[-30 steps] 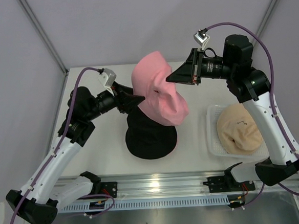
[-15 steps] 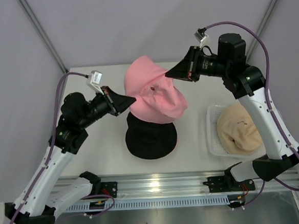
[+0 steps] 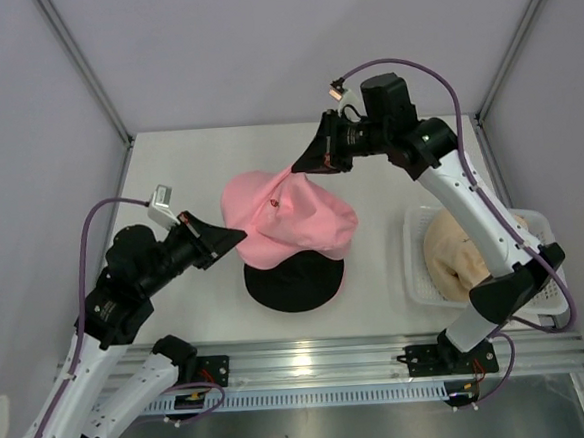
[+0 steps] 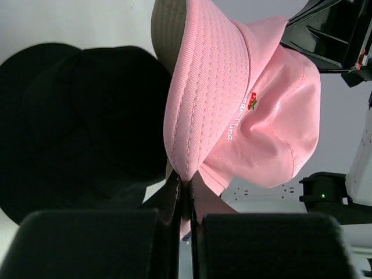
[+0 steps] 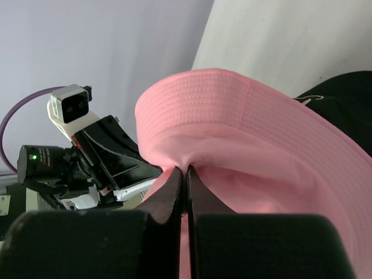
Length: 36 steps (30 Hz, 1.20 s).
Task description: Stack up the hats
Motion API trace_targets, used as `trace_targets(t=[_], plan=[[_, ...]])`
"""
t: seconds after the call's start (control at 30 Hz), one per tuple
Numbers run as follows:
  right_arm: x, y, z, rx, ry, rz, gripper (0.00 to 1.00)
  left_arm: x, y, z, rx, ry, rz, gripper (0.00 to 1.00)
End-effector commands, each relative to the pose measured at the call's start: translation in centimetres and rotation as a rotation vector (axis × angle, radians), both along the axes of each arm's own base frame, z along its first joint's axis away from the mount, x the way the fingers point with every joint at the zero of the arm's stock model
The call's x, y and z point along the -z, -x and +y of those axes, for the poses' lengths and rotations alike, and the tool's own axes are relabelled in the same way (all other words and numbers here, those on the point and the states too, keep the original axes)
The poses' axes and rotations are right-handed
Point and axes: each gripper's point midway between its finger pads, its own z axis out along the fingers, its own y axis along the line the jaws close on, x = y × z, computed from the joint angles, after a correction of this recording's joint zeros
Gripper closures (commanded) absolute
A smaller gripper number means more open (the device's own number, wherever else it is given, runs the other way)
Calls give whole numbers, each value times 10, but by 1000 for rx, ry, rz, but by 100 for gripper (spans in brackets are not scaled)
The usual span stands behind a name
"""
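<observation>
Hanging between both arms, the pink hat (image 3: 287, 219) is held above the black hat (image 3: 295, 284), whose crown is still uncovered. The left gripper (image 4: 185, 189) is pinching one edge of the pink brim, its fingers pressed tight on the fabric. The right gripper (image 5: 186, 174) is nipping the pink crown near the brim the same way. The beige hat (image 3: 455, 258) is lying in the basket (image 3: 412, 271) on the right, with the right arm partly covering it. Whether pink is touching black is hard to tell.
</observation>
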Motion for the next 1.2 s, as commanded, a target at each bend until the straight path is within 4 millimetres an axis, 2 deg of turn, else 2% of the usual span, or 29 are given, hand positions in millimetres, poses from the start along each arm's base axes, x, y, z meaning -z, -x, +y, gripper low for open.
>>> trace_targets(t=[0.0, 0.03, 0.07, 0.13, 0.17, 0.2, 0.23, 0.33, 0.37, 0.4, 0.43, 0.5, 0.53, 0.6, 0.63, 0.8, 0.87, 0.93, 1.0, 1.07, 1.17], plan=[[-3, -45, -20, 166, 68, -110, 100, 24, 13, 12, -66, 43, 128, 99], [4, -50, -18, 165, 81, -97, 100, 17, 17, 7, -32, 73, 120, 99], [1, -53, -16, 166, 80, -104, 100, 12, 19, 5, -25, 99, 136, 99], [5, -58, -17, 175, 102, -107, 100, 10, 20, 5, -20, 94, 137, 99], [7, -61, -16, 176, 112, -107, 100, 15, 17, 11, -58, 66, 142, 99], [3, -65, -19, 188, 116, -123, 100, 24, 17, 15, -81, 46, 170, 99], [1, -69, -23, 198, 132, -140, 100, 22, 16, 15, -86, 57, 164, 99], [-18, -85, -32, 227, 126, -174, 100, -2, 15, 3, -29, 131, 121, 99], [-23, -86, -31, 218, 119, -182, 100, 1, 13, -2, -12, 122, 136, 99], [-19, -90, -29, 214, 130, -169, 100, -1, 12, -4, -6, 118, 133, 99], [-35, -89, -30, 215, 116, -208, 100, -11, 13, -7, 9, 126, 110, 99], [-36, -90, -29, 208, 113, -202, 100, -13, 8, -12, 13, 129, 109, 99], [-42, -89, -30, 207, 103, -214, 100, -26, 11, -16, 31, 145, 89, 99], [-47, -86, -33, 208, 97, -221, 100, -27, 9, -20, 25, 142, 93, 99], [-50, -83, -35, 210, 96, -225, 100, -35, 11, -22, 31, 149, 78, 99], [-64, -67, -52, 232, 112, -272, 100, -34, 25, -40, 96, 144, 103, 99], [-75, -57, -57, 236, 102, -303, 100, -39, 30, -45, 119, 148, 89, 99], [-83, -55, -63, 253, 99, -329, 100, -55, 31, -50, 137, 163, 53, 99], [-92, -53, -72, 276, 98, -359, 100, -51, 29, -61, 157, 129, 61, 99], [-98, -51, -83, 302, 109, -380, 100, -57, 29, -73, 189, 128, 49, 99], [-100, -54, -100, 340, 116, -388, 100, -57, 29, -79, 197, 91, 41, 99]])
